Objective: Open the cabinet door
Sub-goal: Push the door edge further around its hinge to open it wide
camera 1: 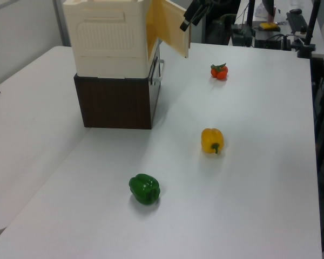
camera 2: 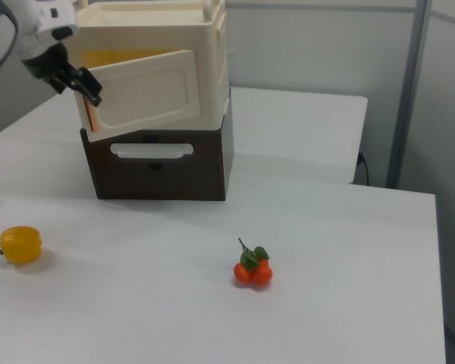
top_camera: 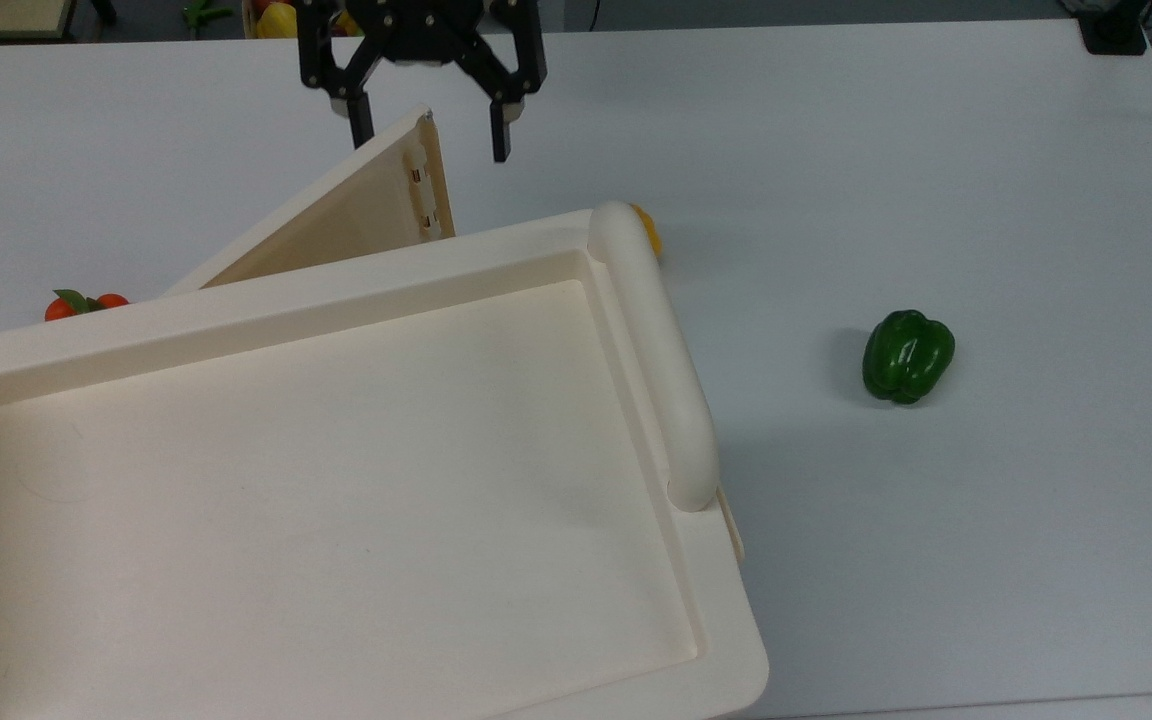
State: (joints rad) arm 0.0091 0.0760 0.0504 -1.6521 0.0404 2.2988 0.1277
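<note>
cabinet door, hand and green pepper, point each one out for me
cabinet door (top_camera: 356, 215), top view, on its inner face left of the dark fittings.
hand (top_camera: 431, 135), top view, midway between its two open fingertips.
green pepper (camera 1: 144, 189), left view, on the middle of its glossy body.

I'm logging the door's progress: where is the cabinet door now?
In the top view, the cabinet door stands swung out from the cabinet's far edge, its free edge between the open hand's fingers.

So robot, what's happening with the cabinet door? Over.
Gripper open, jaws straddling the door's free edge. Cabinet door swung partly open. Nothing blocking the swing; tomatoes sit clear on the table.
</note>
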